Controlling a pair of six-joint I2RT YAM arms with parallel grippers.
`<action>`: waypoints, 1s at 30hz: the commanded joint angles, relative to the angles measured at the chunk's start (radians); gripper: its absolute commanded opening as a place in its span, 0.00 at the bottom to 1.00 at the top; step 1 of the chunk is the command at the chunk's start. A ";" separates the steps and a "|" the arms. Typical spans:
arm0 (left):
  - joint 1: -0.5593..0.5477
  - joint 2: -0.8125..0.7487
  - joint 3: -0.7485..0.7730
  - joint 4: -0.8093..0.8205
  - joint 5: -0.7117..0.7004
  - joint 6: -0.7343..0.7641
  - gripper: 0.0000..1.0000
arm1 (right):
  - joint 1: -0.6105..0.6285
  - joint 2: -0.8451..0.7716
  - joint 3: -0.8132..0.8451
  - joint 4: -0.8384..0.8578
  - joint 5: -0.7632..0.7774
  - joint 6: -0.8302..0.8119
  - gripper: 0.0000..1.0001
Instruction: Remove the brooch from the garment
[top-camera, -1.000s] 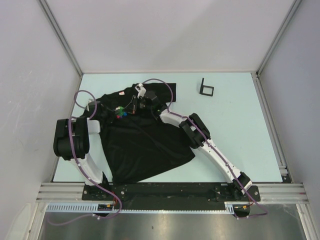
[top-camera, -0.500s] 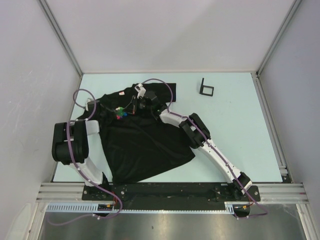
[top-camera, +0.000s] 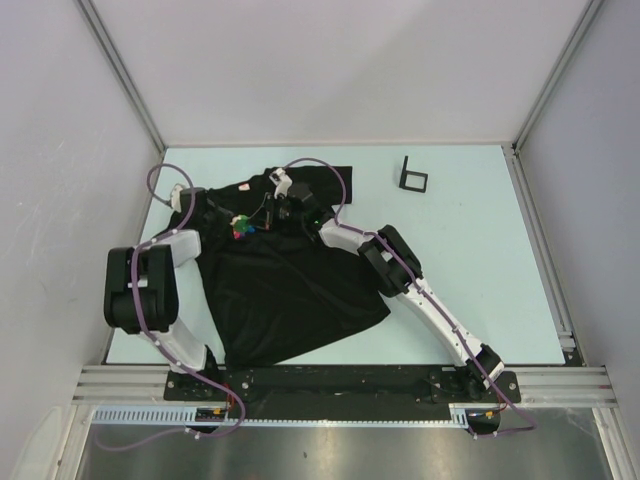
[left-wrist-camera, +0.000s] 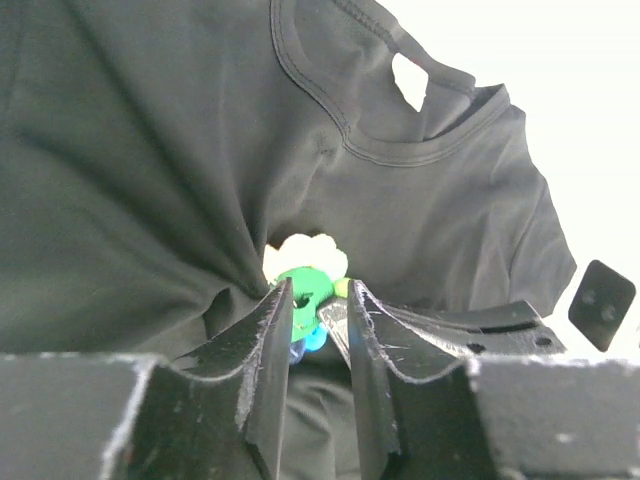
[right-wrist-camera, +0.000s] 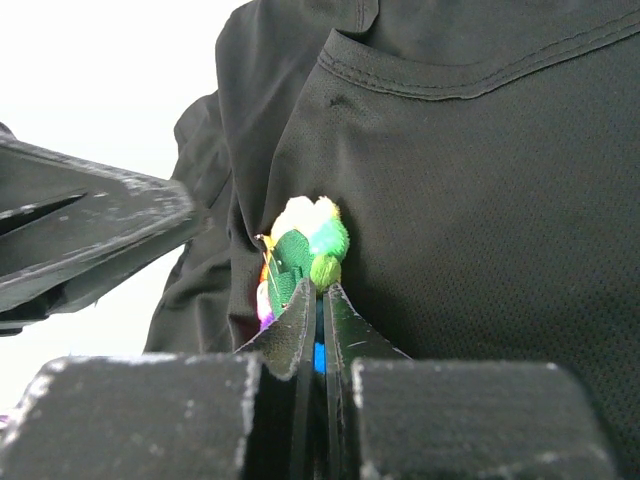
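So here's where we're at: the right gripper is pinched shut right on the underside of the tiny, fuzzy multicoloured brooch. We can see a blue bit squeezed between its fingers, with the green and yellowish puffs poking out just past the tips. The left gripper comes in from the opposite side with its jaws parted a little. The brooch sits right at its fingertips, basically in the gap. We can't tell if those pads actually touch it or the cloth. The brooch is still on the big black short-sleeved cotton T-shirt, just ahead of both sets of tips and a bit below the neckline as the wrist cams see it. The fabric bunches into little folds right around it, which we read as the cloth being tugged at the pin. Our guess at the logic: one gripper holds the ornament while the other frees up to hold the shirt down beside it, since otherwise the whole garment lifts with it. The shirt lies flat on the pale blue table under both grippers. Risk-wise, we think the pin could snag.
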 joint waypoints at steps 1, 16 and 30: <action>-0.019 0.051 0.065 -0.022 0.007 0.012 0.32 | 0.010 -0.051 -0.019 -0.053 0.035 -0.066 0.00; -0.043 0.107 0.106 -0.113 -0.033 -0.036 0.33 | 0.020 -0.085 -0.065 -0.030 0.067 -0.110 0.00; -0.045 0.029 0.025 -0.082 -0.078 -0.030 0.34 | 0.027 -0.099 -0.082 -0.024 0.075 -0.129 0.00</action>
